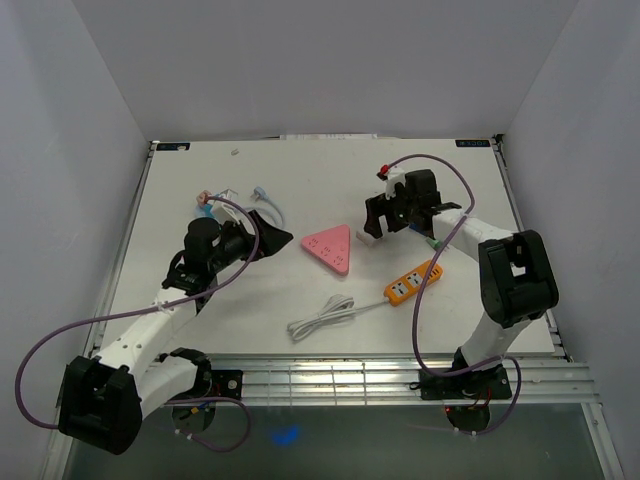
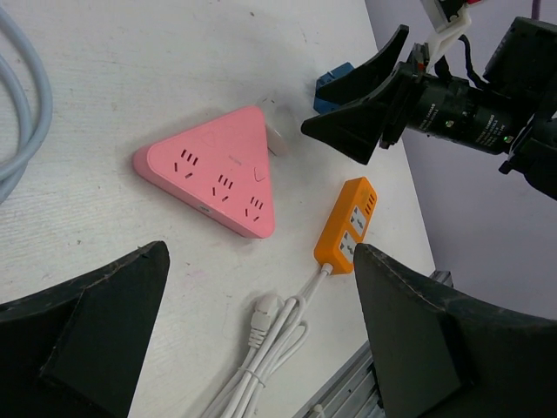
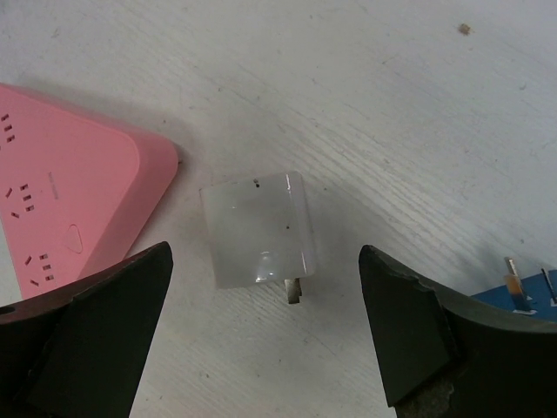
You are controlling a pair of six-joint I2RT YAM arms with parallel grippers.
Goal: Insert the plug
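A white cube plug (image 3: 257, 228) with metal prongs lies on the table just right of the pink triangular power strip (image 1: 330, 248). My right gripper (image 3: 264, 261) hovers open over the plug, one finger on each side, touching nothing. It also shows in the top view (image 1: 385, 215). The plug shows behind the pink strip (image 2: 218, 170) in the left wrist view (image 2: 277, 135). My left gripper (image 1: 275, 240) is open and empty to the left of the pink strip. The pink strip's corner (image 3: 61, 200) shows in the right wrist view.
An orange power strip (image 1: 413, 282) with a bundled white cable (image 1: 322, 317) lies near the front edge. A blue plug (image 3: 522, 300) lies right of the white plug. Loose light-blue cables (image 1: 250, 200) lie at the back left. White walls enclose the table.
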